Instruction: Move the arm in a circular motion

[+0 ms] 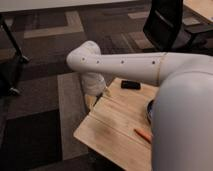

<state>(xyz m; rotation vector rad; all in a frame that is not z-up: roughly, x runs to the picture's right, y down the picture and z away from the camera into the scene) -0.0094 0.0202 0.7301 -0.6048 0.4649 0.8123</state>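
Arm (125,64) stretched across the table's (112,132) far-left corner, elbow bent down.
End effector (98,93) sits at the arm's low end, just past the table's left edge over the carpet; finger state: cannot tell. On the table: one small black device (130,85) near the far edge, one orange item (142,135) at right, one dark bowl (149,110) half hidden by the arm. One black office chair (165,25) behind.
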